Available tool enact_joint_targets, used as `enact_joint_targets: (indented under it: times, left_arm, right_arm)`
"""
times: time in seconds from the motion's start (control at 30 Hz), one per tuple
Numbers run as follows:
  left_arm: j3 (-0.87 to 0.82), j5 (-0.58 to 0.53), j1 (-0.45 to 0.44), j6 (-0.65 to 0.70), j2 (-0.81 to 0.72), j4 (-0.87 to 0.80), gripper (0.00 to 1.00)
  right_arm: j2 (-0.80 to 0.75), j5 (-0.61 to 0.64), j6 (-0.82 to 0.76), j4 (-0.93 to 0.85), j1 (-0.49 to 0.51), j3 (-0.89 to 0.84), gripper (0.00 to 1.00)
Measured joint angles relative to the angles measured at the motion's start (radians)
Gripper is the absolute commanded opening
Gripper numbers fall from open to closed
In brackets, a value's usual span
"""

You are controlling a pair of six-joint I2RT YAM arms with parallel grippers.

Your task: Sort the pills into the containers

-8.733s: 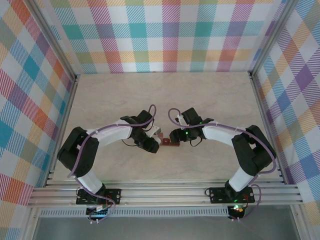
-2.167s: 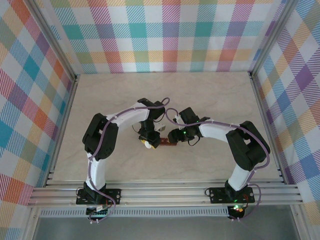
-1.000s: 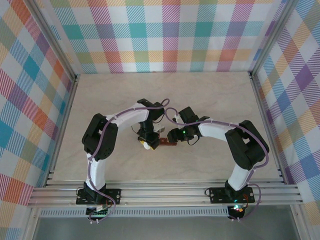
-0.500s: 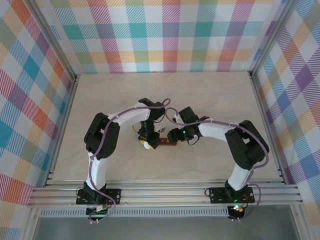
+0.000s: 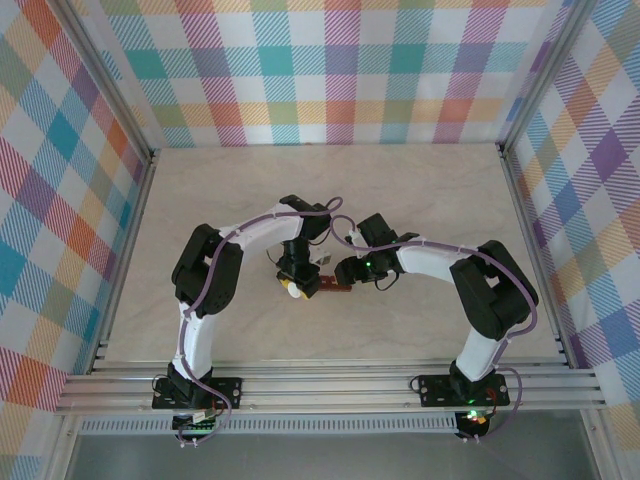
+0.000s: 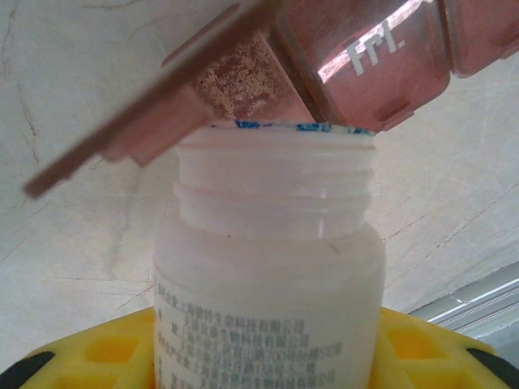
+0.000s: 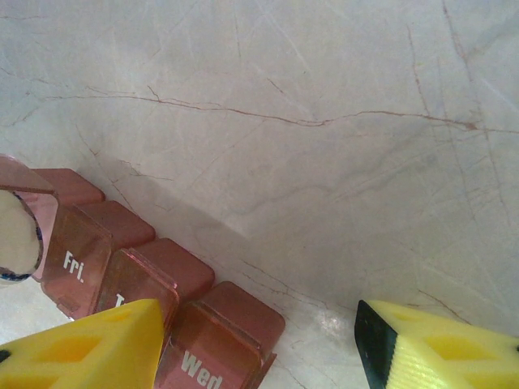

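Marbled table [image 5: 420, 200] under plaid walls [image 5: 340, 70] carries everything we see. Our left gripper [image 5: 294, 286] clamps a white bottle [image 6: 268, 267], tipped with its mouth against the opened cell beside Fri on the red-brown containers [image 7: 154, 279], which lie mid-table. We cannot make out what is inside. Our right gripper [image 7: 258, 336] has its fingers spread and holds nothing, with one finger over the strip.
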Motion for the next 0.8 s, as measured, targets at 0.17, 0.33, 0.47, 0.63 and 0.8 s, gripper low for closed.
enact_joint_targets:
  times: [0.17,0.33,0.47,0.63,0.8]
  left_arm:
    - [0.001,-0.005,0.0,0.0,0.0,-0.007,0.0]
    - [0.007,-0.007,0.0,0.0,0.0,-0.026,0.0]
    - [0.014,-0.008,0.0,0.0,0.002,-0.032,0.0]
    - [0.029,-0.011,0.0,0.001,0.015,-0.052,0.0]
    - [0.038,-0.011,0.001,0.005,0.028,-0.055,0.0]
  right_arm:
    - [0.0,0.0,0.0,0.0,0.0,0.0,0.66]
    - [0.0,0.0,0.0,0.0,0.0,0.0,0.66]
    - [0.0,0.0,0.0,0.0,0.0,0.0,0.66]
    - [0.0,0.0,0.0,0.0,0.0,0.0,0.66]
    - [0.0,0.0,0.0,0.0,0.0,0.0,0.66]
